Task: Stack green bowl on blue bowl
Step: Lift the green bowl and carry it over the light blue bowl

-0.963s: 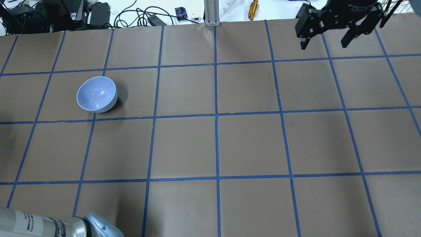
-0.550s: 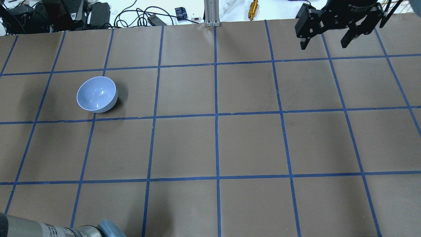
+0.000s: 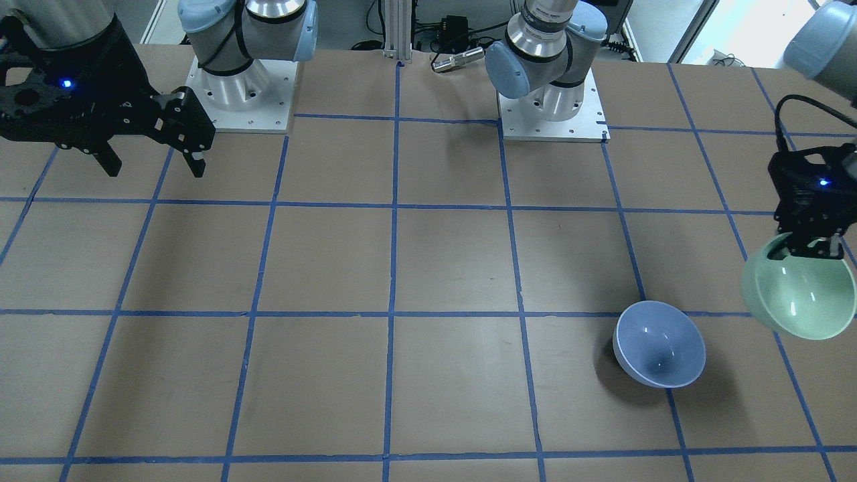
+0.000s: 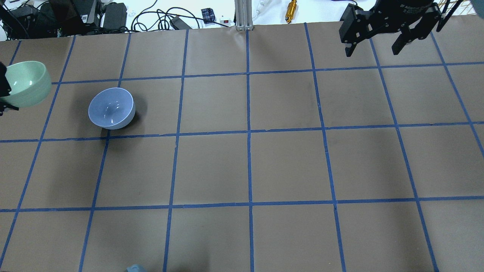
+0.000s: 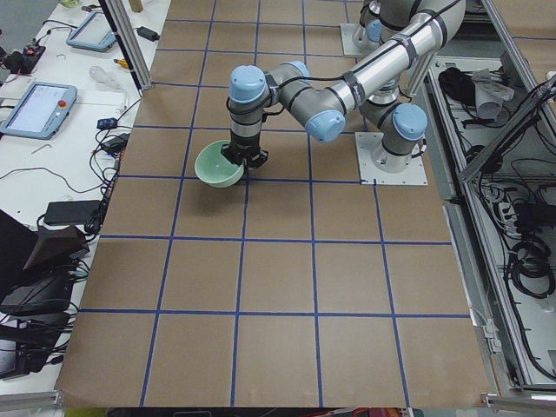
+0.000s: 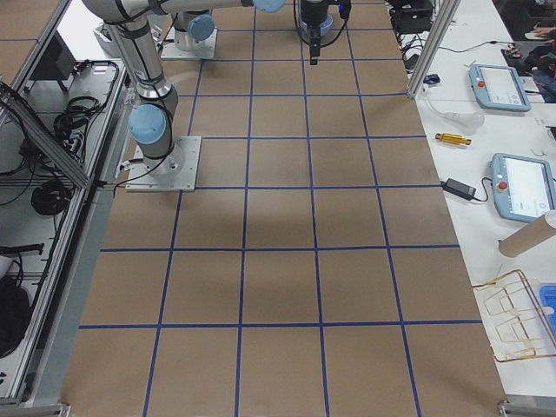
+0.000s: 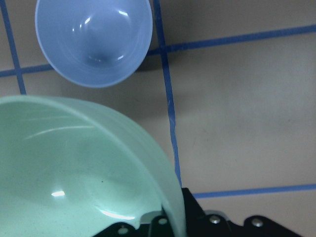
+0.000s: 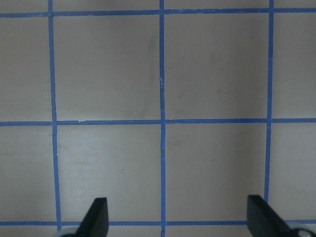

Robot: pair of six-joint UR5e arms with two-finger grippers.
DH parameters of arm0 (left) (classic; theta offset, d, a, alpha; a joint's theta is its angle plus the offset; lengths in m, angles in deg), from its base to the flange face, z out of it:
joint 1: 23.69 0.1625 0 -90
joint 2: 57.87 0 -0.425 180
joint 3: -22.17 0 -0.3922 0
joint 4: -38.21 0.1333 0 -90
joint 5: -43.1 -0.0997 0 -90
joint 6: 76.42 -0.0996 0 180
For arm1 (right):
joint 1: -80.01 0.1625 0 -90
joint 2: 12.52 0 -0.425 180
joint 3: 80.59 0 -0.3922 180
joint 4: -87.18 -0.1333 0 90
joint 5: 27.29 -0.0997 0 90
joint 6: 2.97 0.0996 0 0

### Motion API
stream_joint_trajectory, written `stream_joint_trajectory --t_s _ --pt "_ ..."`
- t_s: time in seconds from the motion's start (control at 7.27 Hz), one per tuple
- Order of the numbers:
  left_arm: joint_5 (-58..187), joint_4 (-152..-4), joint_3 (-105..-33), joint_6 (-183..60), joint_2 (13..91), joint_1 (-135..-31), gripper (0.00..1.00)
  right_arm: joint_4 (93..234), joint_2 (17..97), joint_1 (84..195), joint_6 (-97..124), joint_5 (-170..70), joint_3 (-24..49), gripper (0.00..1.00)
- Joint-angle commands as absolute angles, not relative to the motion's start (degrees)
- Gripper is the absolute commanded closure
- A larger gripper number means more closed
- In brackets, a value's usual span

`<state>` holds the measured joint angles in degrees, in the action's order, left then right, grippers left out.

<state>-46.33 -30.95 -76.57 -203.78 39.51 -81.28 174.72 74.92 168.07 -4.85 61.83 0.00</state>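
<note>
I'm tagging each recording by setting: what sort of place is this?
Most likely a robotics lab or test cell: a left arm and right arm bolted to a paper-covered table marked with a blue tape grid, a teach pendant on a side bench, and loose cables behind.

Open gap btwn green bowl (image 4: 26,81) & blue bowl (image 4: 111,108)

overhead: left gripper (image 4: 3,90) mostly cut off at the left edge | left wrist cam: green bowl (image 7: 74,173) runs off left and bottom, blue bowl (image 7: 94,39) clipped up top (fingers hidden by rim)
</note>
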Motion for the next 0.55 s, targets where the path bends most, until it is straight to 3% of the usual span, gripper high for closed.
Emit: stream_joint_trajectory --t_s 0.0,0.41 --pt "-46.4 -26.0 -82.5 -193.4 38.8 -89.0 1.00 174.7 74.9 168.1 -4.8 61.8 0.0 0.00" --pt "-46.4 -10.8 -90.8 -191.0 40.8 -91.5 1.00 174.7 74.8 168.1 -4.9 61.9 0.0 0.00"
